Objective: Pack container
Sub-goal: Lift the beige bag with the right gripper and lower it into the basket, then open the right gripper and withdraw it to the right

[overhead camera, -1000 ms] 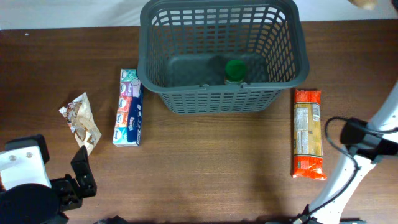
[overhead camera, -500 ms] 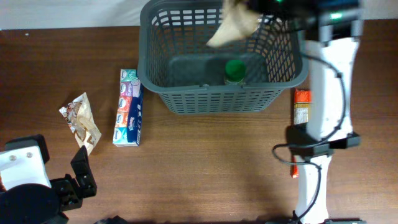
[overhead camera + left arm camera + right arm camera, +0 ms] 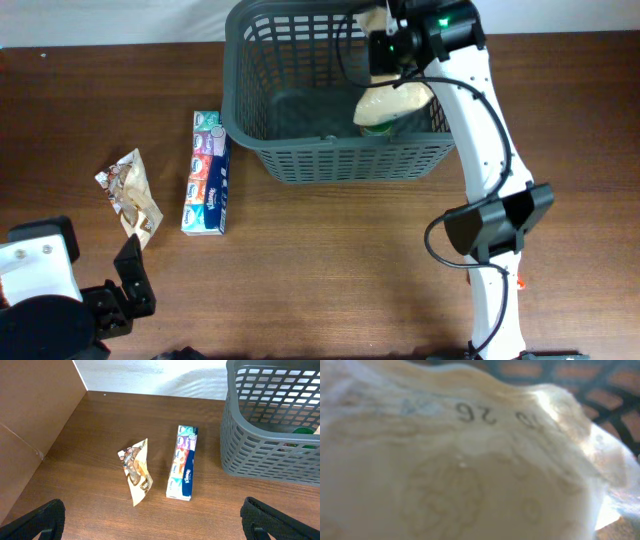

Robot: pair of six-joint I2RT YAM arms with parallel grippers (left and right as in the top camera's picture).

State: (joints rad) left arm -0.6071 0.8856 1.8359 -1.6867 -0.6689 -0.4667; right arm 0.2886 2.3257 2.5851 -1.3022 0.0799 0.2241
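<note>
Dark brown wood makes the table [image 3: 330, 250], and a white surface runs along its far edge. The container [image 3: 300, 160], a big grey basket with slotted walls, stands on the table at the far side, about in the middle.

The right arm reaches from the near edge up over the basket. The right gripper [image 3: 385, 50] is above the right part of the basket and is clenched on a pale cream bag [image 3: 397, 100]. The bag hangs from it inside the basket walls; whether it touches the floor of the basket I cannot tell. Just under the bag a green cap [image 3: 372, 126] shows on the basket floor, near the front wall. In the right wrist view the pale bag [image 3: 470, 470] fills almost the whole picture, with some printed digits on its crinkled film, and a bit of the lattice is seen behind it.

The left gripper [image 3: 160, 525] is over the near left corner of the table, released, with its fingers [image 3: 42, 520] spread wide and nothing between them. Left of the basket, just beside it, lies a long tissue pack [image 3: 207, 172]. Further left, apart from the pack, lies a crumpled snack wrapper [image 3: 130, 195].
</note>
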